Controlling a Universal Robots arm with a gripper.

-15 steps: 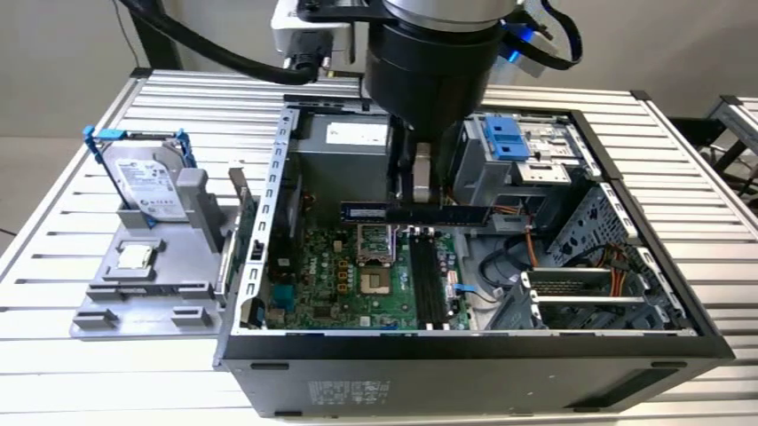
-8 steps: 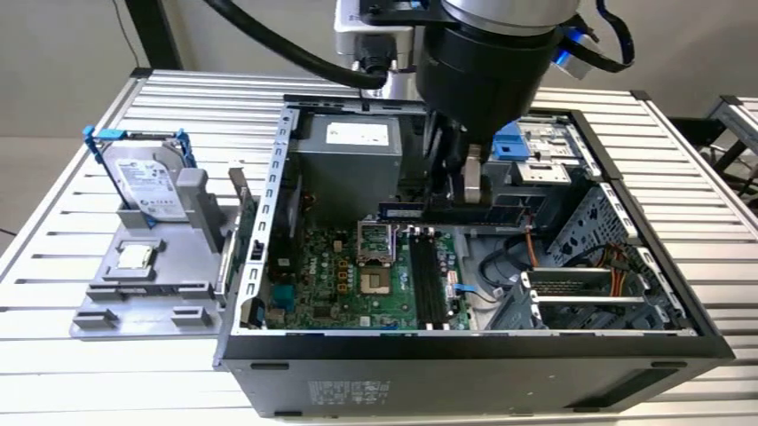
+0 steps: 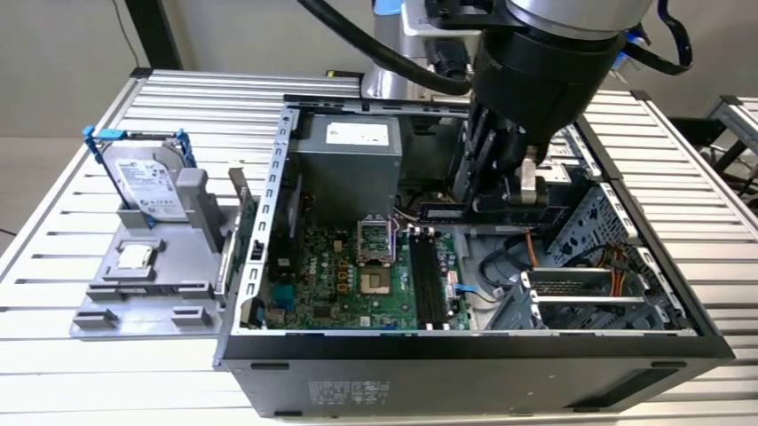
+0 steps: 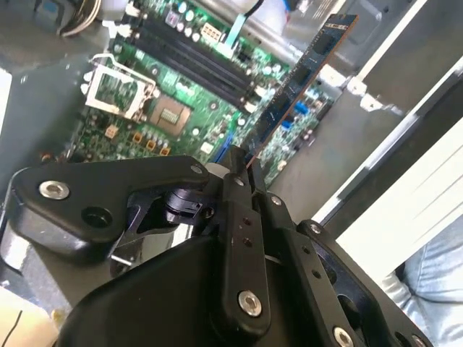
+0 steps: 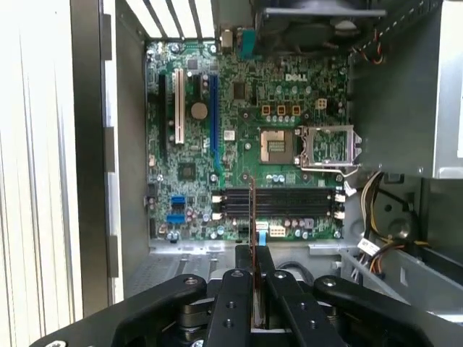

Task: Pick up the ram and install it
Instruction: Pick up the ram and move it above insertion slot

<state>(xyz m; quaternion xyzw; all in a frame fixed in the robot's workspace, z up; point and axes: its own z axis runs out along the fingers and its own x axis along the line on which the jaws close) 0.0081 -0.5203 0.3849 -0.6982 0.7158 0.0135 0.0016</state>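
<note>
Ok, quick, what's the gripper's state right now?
Gripper: shut on the long, thin, dark circuit-board ram stick, held over the green motherboard.

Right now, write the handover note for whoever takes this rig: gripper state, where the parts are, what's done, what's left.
Gripper: shut on the ram.
Ram: held in the air inside the open computer case, above the motherboard, touching no slot.
Memory slots: black, and they look empty.
Done: pickup.
Left: the ram is not yet seated in a slot.
</note>
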